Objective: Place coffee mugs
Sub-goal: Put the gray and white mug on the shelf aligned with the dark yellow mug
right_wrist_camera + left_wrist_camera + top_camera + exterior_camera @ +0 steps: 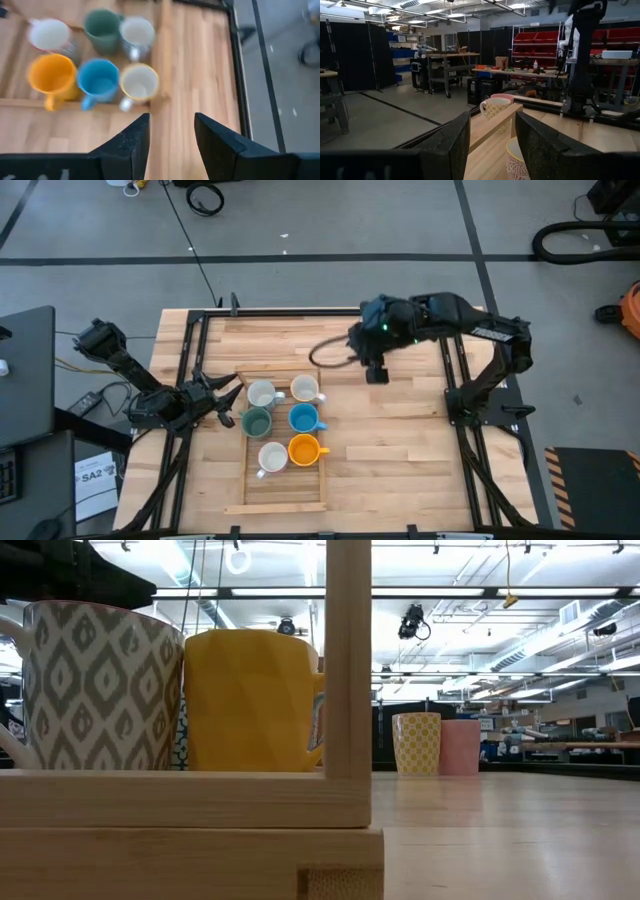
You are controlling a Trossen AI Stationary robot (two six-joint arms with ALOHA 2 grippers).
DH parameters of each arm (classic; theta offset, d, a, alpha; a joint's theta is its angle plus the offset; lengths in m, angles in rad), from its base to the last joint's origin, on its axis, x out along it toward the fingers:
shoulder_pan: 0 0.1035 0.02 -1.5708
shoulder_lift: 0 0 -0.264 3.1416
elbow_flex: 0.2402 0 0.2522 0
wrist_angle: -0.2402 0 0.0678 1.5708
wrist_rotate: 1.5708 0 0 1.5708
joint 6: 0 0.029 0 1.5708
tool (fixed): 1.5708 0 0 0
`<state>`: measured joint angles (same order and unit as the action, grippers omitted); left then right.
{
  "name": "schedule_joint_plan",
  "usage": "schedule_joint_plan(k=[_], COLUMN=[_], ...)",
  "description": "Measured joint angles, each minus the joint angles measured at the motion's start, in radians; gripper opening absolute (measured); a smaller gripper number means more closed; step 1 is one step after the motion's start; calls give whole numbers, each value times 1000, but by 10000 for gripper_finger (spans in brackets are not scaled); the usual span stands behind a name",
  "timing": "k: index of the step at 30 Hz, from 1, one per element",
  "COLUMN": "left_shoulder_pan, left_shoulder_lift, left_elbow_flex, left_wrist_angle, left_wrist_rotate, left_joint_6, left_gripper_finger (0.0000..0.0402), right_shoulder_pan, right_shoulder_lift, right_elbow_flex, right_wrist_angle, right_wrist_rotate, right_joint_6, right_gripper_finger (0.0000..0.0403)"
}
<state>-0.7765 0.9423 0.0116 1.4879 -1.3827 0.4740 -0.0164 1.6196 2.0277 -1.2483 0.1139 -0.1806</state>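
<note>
Left gripper (228, 397) sits open and empty, right beside six round ceramic coffee mugs (285, 423) clustered in a shallow wooden tray (285, 504): white and cream nearest, teal and blue behind, white and orange last. Right gripper (376, 373) hovers open, empty, well apart over the wooden table (400, 450)

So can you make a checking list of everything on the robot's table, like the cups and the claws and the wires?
Surface: wooden table, with a shallow wooden tray on it.
Job's things: six mugs in the tray, in two columns: white, teal, white; cream, blue, orange; two more mugs on the table outside it, yellow-patterned and pink.
Clutter: nothing seen.
Grippers: left gripper open beside the tray, empty; right gripper open above the table, empty.
Cables: a dark loop by the right arm.
Surroundings: grey floor, workshop shelves.
</note>
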Motion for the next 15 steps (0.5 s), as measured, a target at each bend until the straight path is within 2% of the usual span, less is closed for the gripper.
schedule_joint_plan(k=[7, 15], left_shoulder_pan=[0, 0], left_shoulder_lift=[0, 0], left_elbow_flex=[0, 0], left_wrist_angle=[0, 0], left_wrist_rotate=[0, 0], left_joint_6=[0, 0], left_gripper_finger=[162, 162], right_shoulder_pan=[-161, -323], right_shoulder_lift=[7, 8], right_elbow_flex=[-26, -202], right_wrist_angle=[-47, 53], right_wrist_rotate=[-2, -2], right_joint_6=[3, 96], right_gripper_finger=[160, 160])
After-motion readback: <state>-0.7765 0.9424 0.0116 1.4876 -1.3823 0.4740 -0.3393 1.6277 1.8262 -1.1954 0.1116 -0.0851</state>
